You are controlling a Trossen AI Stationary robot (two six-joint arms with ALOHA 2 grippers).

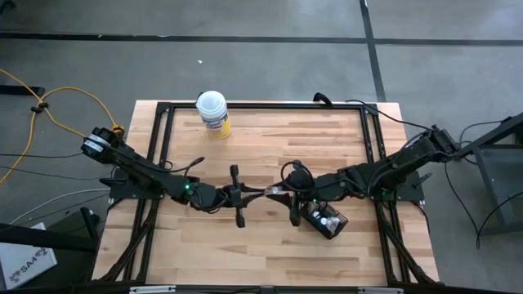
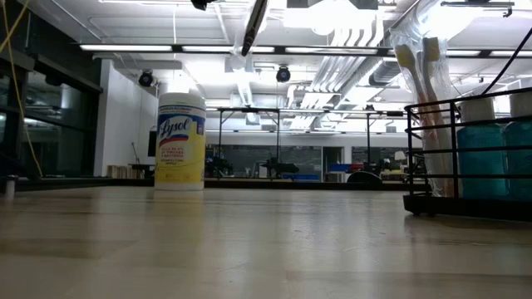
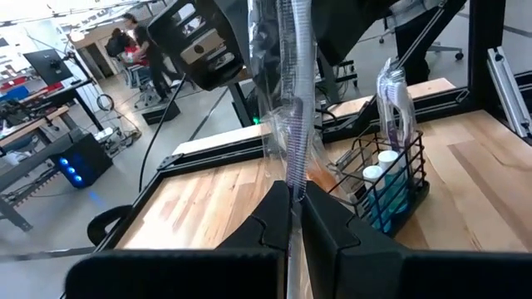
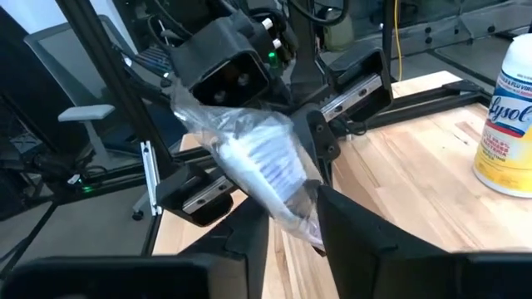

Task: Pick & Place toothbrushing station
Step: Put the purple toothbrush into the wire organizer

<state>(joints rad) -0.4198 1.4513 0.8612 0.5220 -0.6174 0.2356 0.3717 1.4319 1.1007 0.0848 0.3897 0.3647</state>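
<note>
Mid-bench, the left end effector (image 1: pixel 238 196) pinched a clear-wrapped toothbrush (image 3: pixel 293 124) and the right end effector was closing around it. The toothbrushing station (image 1: pixel 325 220) sat toward the bench's right front. Handover seemed underway; next, one should release.

The 2 arms are dark, with black cables along the links. Each has a small green light. The left gripper (image 3: pixel 293 218) has blocky black fingers.
</note>
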